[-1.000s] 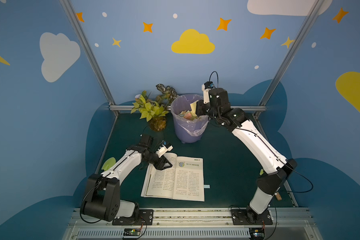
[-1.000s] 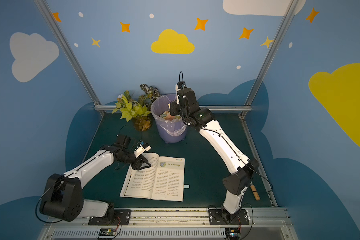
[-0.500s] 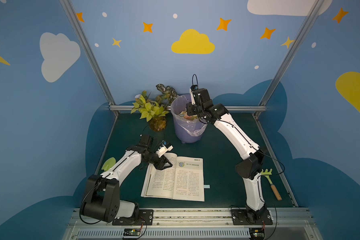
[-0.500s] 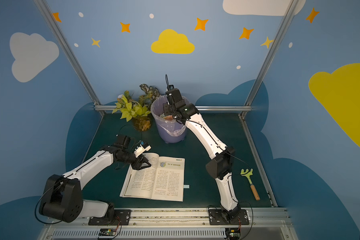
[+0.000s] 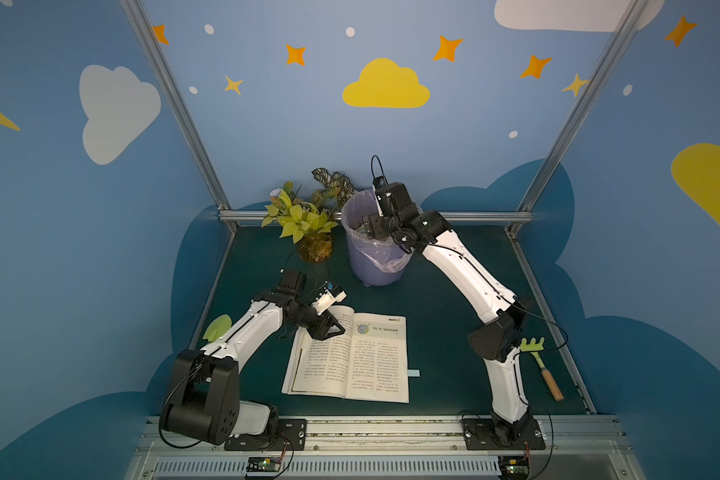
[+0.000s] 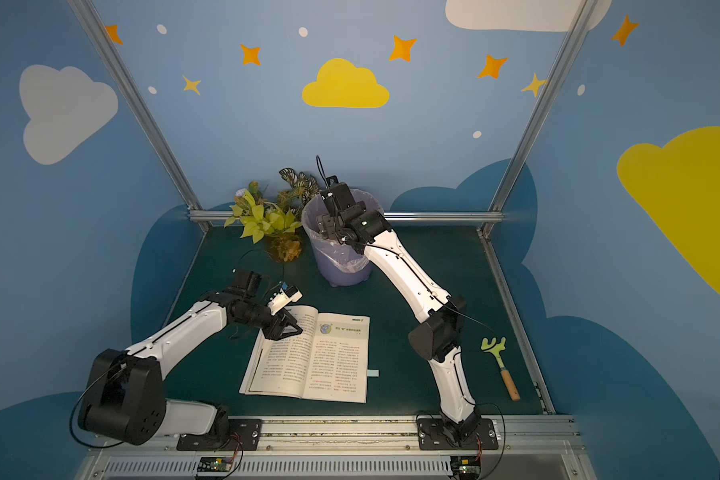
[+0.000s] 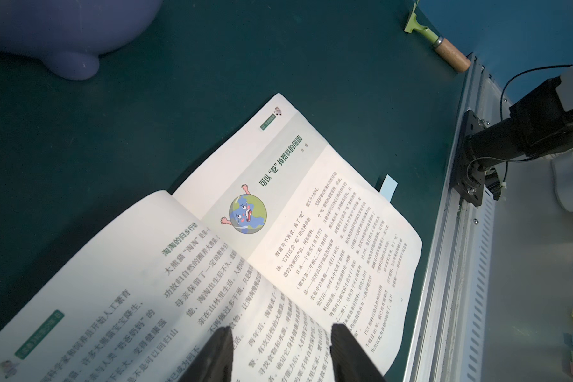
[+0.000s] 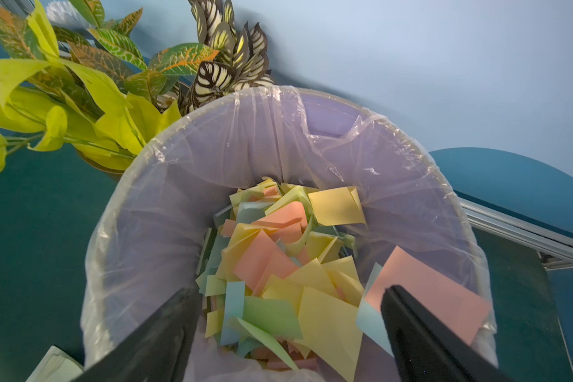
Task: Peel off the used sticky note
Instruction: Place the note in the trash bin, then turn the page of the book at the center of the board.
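Our right tool hangs wide open over the lilac bag-lined bin, the pink paper sticky note inside, just beside one finger. Our left tool, half open and empty, sits over the open printed book.

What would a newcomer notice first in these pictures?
The purple bin at the back stands out, holding a heap of coloured sticky notes, with the right pincer open above it. Next comes the open book at the front middle, the left pincer over its left page.
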Tool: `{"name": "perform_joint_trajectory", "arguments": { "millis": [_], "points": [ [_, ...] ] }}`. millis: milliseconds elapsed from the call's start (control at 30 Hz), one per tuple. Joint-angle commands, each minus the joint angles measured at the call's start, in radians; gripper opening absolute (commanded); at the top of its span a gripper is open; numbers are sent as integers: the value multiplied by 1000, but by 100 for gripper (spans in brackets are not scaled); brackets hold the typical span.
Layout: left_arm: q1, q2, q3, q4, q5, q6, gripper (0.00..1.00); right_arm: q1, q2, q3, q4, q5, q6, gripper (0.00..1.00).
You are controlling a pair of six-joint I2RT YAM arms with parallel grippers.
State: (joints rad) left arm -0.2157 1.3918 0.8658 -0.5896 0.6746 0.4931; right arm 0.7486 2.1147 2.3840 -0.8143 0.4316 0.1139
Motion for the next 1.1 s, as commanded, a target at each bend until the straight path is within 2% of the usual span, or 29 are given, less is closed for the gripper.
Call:
{"name": "perform_joint_trajectory", "arguments": {
  "millis": [0, 267, 433, 633, 767, 900, 1067],
  "points": [
    [5, -16, -10, -12, 14, 15, 52, 7, -66, 10, -60, 45, -4, 94],
    [5, -35, -13, -13, 1, 15, 52, 22, -174, -121, -67, 50, 25, 95],
    [5, -36, -10, -17, -46, 29, 52, 44, -307, -279, -58, 36, 82, 96],
    [5, -46, 9, -78, -182, 116, 52, 118, -597, -675, 58, -21, 201, 96],
    [6, -43, 3, -129, -261, 205, 52, 183, -780, -971, 146, -40, 351, 96],
    [10, -22, -22, -165, -337, 295, 51, 216, -906, -1256, 225, -117, 561, 95],
    [11, -20, -73, -196, -388, 371, 50, 283, -999, -1560, 371, -179, 750, 94]
  ]
}}
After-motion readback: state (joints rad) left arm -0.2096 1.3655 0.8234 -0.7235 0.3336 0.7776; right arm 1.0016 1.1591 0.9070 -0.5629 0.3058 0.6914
